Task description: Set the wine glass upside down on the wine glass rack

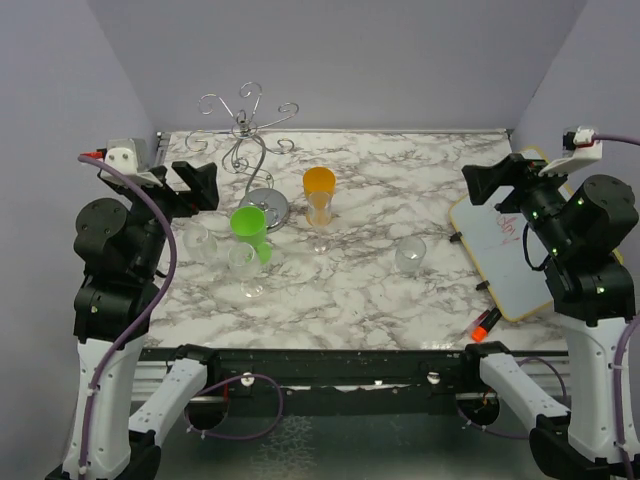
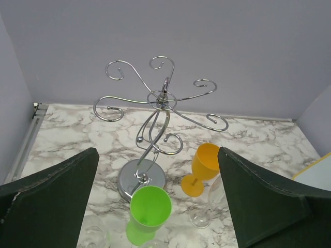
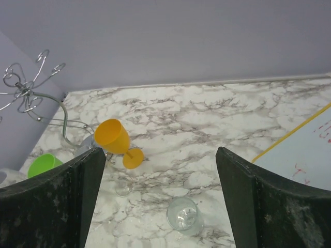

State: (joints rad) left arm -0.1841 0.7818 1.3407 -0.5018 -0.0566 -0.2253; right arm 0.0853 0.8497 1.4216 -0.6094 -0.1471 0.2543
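Since left gripper point(image 1: 203, 186) and right gripper point(image 1: 484, 184) both hang released and empty, you're at pre-grasp. Clear wine glass point(image 1: 246, 266) stands upright below the left jaws, wine glass rack point(image 2: 161, 99) dead ahead. Next: descend, clamp stem, invert.

On my screens, the silver wire wine glass rack point(image 2: 162, 98) at the far left reads as polished metal, and its round base is mirror-bright. The marble-patterned table top point(image 1: 380, 290) looks smooth with a low sheen. The green goblet point(image 1: 249, 225) and the orange goblet point(image 1: 319, 185) seem to be opaque, satiny plastic. The clear stemmed wine glass point(image 1: 244, 262) and the clear tumbler point(image 1: 410, 254) are transparent and glossy. On the right gripper point(image 3: 160, 151) I see dark fingers point(image 3: 274, 206), matt and speckled with scuffs.
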